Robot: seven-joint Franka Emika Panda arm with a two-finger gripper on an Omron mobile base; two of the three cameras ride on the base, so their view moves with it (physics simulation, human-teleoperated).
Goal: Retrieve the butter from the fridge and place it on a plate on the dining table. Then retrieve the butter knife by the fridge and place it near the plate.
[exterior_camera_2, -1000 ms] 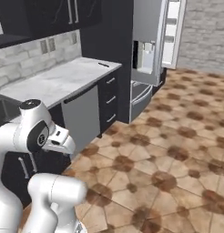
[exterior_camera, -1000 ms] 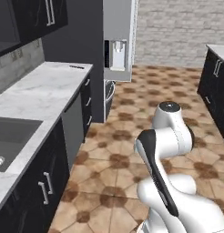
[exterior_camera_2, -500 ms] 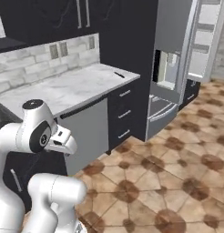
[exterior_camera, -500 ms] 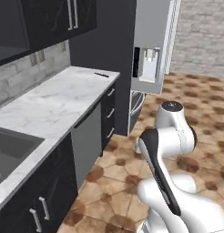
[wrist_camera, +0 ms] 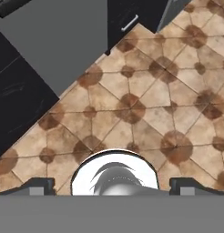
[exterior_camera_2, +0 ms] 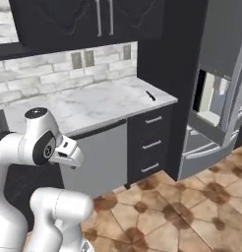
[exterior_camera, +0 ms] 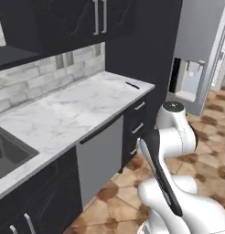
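Nearest, one gripper [wrist_camera: 112,187] hangs over the brown tiled floor [wrist_camera: 145,104], its two fingertips [wrist_camera: 38,185] spread wide and holding nothing. Beyond, one grey dishwasher panel [exterior_camera_2: 101,157] and three dark drawers [exterior_camera_2: 151,145] sit under the marble counter [exterior_camera: 73,114]. One butter knife [exterior_camera_2: 150,95] lies at the counter's far end, near the fridge [exterior_camera_2: 219,88].

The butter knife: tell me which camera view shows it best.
The right base view: the butter knife lies dark against the pale marble counter near the fridge. The left base view shows it as a thin sliver at the counter's far end.
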